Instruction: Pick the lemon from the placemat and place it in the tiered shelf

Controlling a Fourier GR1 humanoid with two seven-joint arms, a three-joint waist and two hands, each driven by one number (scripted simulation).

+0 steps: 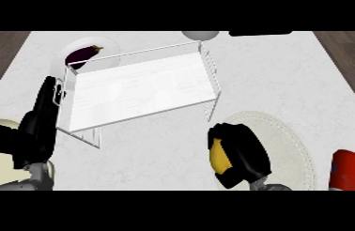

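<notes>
Lower right, the right hand [244, 154] curls round the lemon [219, 158] at the placemat's [292, 134] left edge. Centre-left sits the tiered shelf [142, 89], the left hand [38, 127] open beside it.

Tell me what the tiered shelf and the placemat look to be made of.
The tiered shelf looks like thin pale metal wire, glossy, framing a flat white panel, perhaps plastic or frosted glass: faint reflections show on it. The placemat looks like cream fabric, matt, with a dotted ring like stitching near its rim; vinyl is also possible.
</notes>
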